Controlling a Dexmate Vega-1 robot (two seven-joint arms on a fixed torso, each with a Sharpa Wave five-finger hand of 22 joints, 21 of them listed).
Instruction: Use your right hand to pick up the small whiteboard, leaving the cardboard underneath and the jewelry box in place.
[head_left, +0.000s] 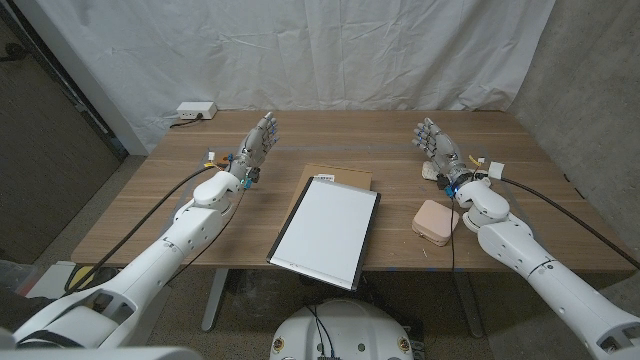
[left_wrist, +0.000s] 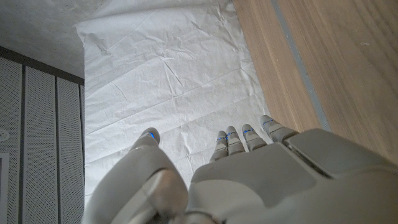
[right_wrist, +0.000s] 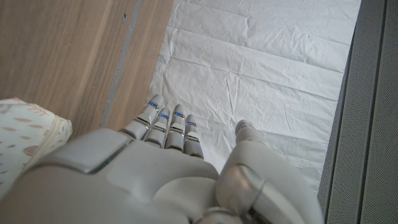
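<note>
The small whiteboard (head_left: 327, 231) lies flat at the worktop's (head_left: 150, 200) front edge, long axis running front to back, tilted slightly, on cardboard (head_left: 340, 176). The closed jewelry box (head_left: 436, 221) sits beside it. Left hand (head_left: 255, 147) and right hand (head_left: 438, 147) hover, fingers apart, empty.

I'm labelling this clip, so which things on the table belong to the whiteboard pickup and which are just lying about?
Job:
small whiteboard, lying on the cardboard
pink jewelry box, beside the whiteboard, to stay put
right hand, raised, holding nothing

Lying about:
white power strip at the table's far edge
left hand, raised, holding nothing
</note>
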